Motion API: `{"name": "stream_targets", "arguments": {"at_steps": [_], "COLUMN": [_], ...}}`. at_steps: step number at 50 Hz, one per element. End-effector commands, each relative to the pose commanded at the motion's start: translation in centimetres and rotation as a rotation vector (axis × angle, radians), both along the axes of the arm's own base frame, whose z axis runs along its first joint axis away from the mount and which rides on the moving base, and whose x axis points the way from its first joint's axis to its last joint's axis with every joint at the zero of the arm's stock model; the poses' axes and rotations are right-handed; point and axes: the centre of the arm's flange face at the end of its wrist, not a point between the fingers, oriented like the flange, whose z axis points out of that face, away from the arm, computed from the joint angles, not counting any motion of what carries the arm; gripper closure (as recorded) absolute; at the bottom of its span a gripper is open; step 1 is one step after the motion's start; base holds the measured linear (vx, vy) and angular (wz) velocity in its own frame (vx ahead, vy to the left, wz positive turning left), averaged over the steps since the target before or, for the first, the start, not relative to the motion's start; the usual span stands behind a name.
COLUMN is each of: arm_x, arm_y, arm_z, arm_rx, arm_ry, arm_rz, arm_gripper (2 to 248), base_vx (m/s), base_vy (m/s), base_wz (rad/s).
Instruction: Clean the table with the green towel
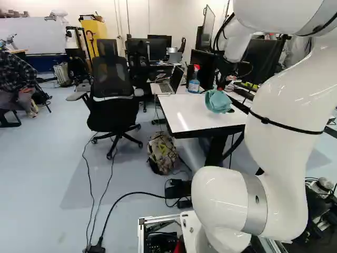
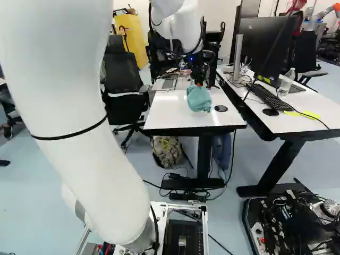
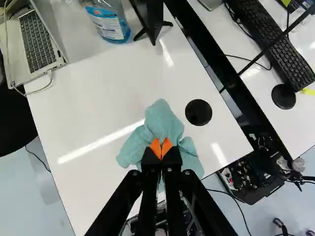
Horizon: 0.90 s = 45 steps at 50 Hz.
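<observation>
Jaws [image 3: 161, 148] closed on a bunched fold of the green towel [image 3: 162, 120], so the loose cloth can spread below as a wiping pad over the white tabletop [image 3: 93, 108]; whether its underside touches, I cannot tell. From left to right in the left base view, a laptop [image 1: 170, 84] sits beyond and left of the towel, then a spray bottle [image 1: 194, 81] beyond it, both probably set back to leave wiping room. Just right of the towel lies a round black disc [image 2: 221, 108], which could snag the cloth.
</observation>
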Motion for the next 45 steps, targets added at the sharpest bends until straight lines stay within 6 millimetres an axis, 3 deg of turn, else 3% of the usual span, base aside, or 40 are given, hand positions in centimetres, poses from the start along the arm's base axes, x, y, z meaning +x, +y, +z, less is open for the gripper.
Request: {"name": "stream_targets", "arguments": {"at_steps": [24,33,34,39,40,44,45], "arm_x": [0.7,0.7,0.7,0.7,0.7,0.7,0.7], "arm_y": [-4.4,-5.1,-5.1,-5.1,-5.1,-5.1,-5.1], "arm_z": [-0.1,-0.1,-0.1,-0.1,-0.1,-0.1,-0.1], "arm_rx": [-0.003,-0.004,-0.004,-0.004,-0.004,-0.004,-0.004], "arm_ry": [-0.007,-0.009,-0.009,-0.009,-0.009,-0.009,-0.009], "arm_rz": [-0.065,-0.076,-0.076,-0.076,-0.076,-0.076,-0.076], "arm_gripper": [229,220,188,188,151,151,116], "base_vx": [0.0,0.0,0.0,0.0,0.0,0.0,0.0], "base_vy": [0.0,0.0,0.0,0.0,0.0,0.0,0.0], "base_wz": [0.0,0.0,0.0,0.0,0.0,0.0,0.0]}}
